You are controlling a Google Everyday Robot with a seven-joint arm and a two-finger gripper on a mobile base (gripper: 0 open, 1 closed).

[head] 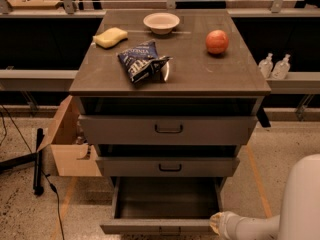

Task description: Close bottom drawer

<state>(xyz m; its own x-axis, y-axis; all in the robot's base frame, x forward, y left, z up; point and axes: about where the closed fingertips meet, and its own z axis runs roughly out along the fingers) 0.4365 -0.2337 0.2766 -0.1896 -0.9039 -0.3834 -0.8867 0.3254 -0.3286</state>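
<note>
Camera view, looking down at a grey-brown cabinet with three drawers stacked one above another. The bottom drawer (167, 204) is pulled well out toward the near edge, so its dark inside shows. Its front panel runs along the bottom of the scene. The middle drawer (167, 167) and the top drawer (167, 129) above it are each out only a little.

The tool (217, 223) sits low at the near right, just beside the right end of the bottom drawer's front panel. It ends a white arm (252, 227) that comes in from the right. Whether the tool is spread or pressed together cannot be told.

On the cabinet's surface (210, 76) lie a yellow sponge (110, 37) at far left, a white bowl (161, 22) at far centre, a red apple (217, 41) at far right, and a dark blue snack bag (142, 61) near the middle.

A cardboard box (67, 144) stands on the floor left of the cabinet. Two small clear bottles (275, 66) stand on a ledge to the right.
</note>
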